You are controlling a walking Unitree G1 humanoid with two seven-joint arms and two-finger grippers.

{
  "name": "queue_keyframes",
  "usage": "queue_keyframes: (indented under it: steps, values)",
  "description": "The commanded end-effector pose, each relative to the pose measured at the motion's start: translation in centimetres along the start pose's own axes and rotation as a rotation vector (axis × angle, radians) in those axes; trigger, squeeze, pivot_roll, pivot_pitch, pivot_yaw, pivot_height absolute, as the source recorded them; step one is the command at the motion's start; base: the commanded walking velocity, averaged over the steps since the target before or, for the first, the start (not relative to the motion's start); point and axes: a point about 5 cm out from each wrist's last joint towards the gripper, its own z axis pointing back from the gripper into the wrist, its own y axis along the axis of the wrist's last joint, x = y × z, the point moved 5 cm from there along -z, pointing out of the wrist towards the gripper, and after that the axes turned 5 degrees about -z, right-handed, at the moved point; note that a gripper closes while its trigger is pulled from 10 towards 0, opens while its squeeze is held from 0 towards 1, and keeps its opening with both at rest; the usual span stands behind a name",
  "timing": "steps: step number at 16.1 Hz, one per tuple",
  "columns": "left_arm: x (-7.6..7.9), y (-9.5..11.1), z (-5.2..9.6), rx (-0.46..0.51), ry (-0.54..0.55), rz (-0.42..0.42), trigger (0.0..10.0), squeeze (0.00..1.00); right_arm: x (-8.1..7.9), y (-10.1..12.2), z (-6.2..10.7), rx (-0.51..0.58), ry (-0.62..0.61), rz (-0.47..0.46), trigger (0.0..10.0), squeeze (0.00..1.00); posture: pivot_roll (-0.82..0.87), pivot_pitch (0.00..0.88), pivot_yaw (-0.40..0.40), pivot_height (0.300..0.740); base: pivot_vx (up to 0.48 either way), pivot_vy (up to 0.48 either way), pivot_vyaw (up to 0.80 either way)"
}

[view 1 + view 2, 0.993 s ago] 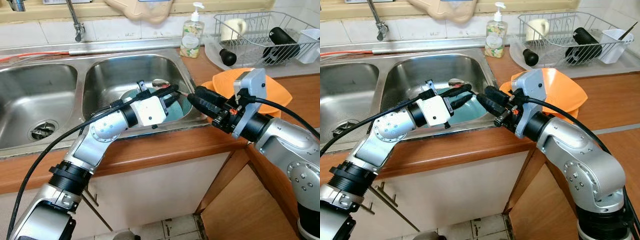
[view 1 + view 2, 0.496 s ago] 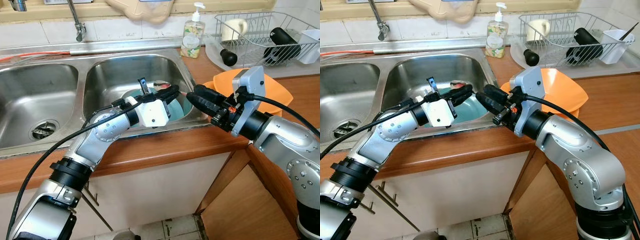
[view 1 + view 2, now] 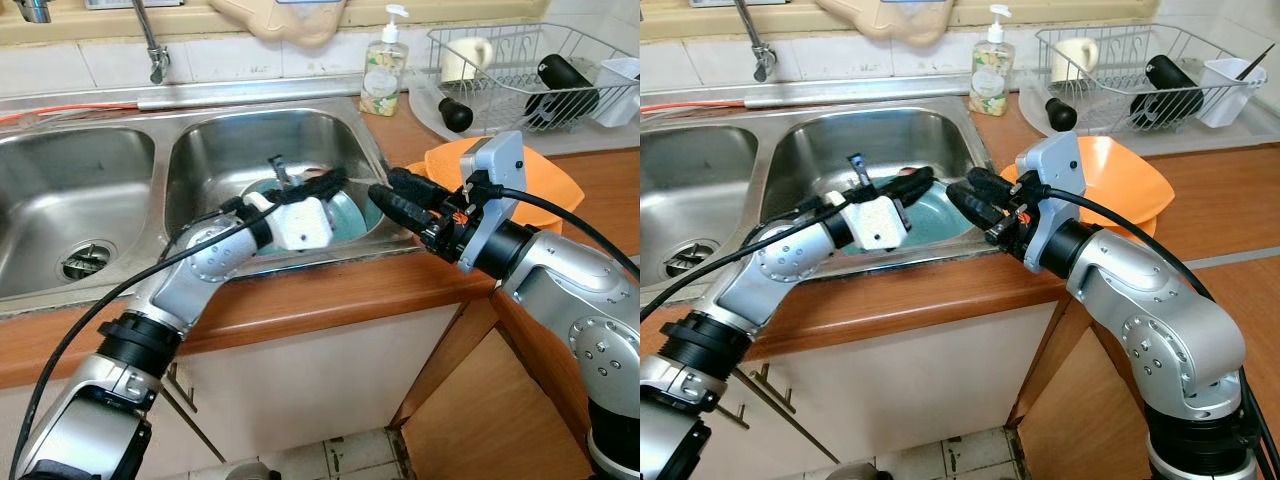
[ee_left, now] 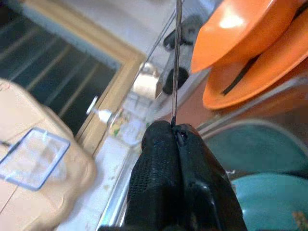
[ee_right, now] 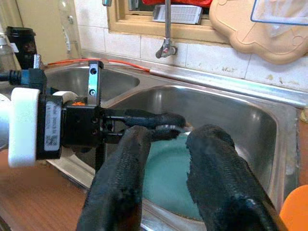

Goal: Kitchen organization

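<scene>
The left gripper (image 3: 325, 183) reaches over the right-hand sink basin (image 3: 230, 140), fingers pressed together, perhaps pinching a thin rod; beneath it lies the teal plate (image 3: 350, 215); the right gripper (image 3: 965, 195) hovers at the basin's right rim, fingers parted; orange bowls (image 3: 545, 190) sit on the bench behind.

Brown wooden table (image 3: 330, 290) carries a double stainless-steel sink (image 3: 90, 180), stacked orange plastic bowls (image 3: 545, 190), clear soap dispenser bottle (image 3: 384, 72), wire dish rack (image 3: 520, 70).
</scene>
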Motion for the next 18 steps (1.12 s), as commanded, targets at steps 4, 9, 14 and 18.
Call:
queue_keyframes:
  steps: [4, 9, 14, 18]
  values:
    - [-0.7, -3.6, 0.5, -0.167, -0.045, -0.025, 0.0, 0.0, 0.0, 0.3, 0.1, -0.004, -0.006, 0.046, 10.0, 0.0, -0.06, 0.0, 0.02, 0.74, 0.0, 0.0, 0.0]
    - [0.9, -8.6, 1.0, -0.429, -0.2, 0.065, 0.0, 0.0, -1.3, -2.0, -0.1, -0.103, 0.042, 0.079, 10.0, 0.0, -0.06, 0.0, 0.029, 0.74, 0.0, 0.0, 0.0]
    - [3.3, -10.8, 1.5, -0.57, -0.318, 0.131, 1.9, 0.0, 0.5, -5.3, -1.0, -0.17, -0.172, 0.128, 10.0, 0.0, -0.05, 0.0, 0.038, 0.74, 0.0, 0.0, 0.0]
    - [4.6, -11.5, 2.0, -0.616, -0.342, 0.168, 4.7, 0.0, 0.0, -7.4, -1.1, -0.176, -0.198, 0.134, 10.0, 0.0, -0.06, 0.0, 0.038, 0.74, 0.0, 0.0, 0.0]
